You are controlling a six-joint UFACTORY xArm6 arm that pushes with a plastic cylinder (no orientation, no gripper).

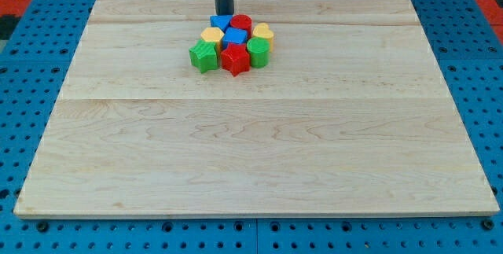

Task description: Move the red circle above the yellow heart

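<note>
A wide wooden table (251, 144) is seen, resting on a blue pegboard (31, 89) full of small holes. All the blocks are packed close together in one small bunch at the far side of the table, a little left of the middle. At the far edge of the bunch, a blue block (220, 23) is found on the left and the red circle (241, 24) just to its right, and the two look to be touching. The yellow heart (262, 33) sits just to the right of the red circle and a bit nearer. A yellow block (212, 35) lies on the left side, with a blue block (236, 37) beside it in the middle. In the near row, a green block (203, 55) is on the left, a red star (234, 60) is in the middle, and a green block (258, 52) is on the right. The dark rod comes down from the far edge, and my tip (224, 14) is placed just behind the far blue block, very close to it and to the left of the red circle. No jaws are fitted to this arm, so nothing is gripped.
</note>
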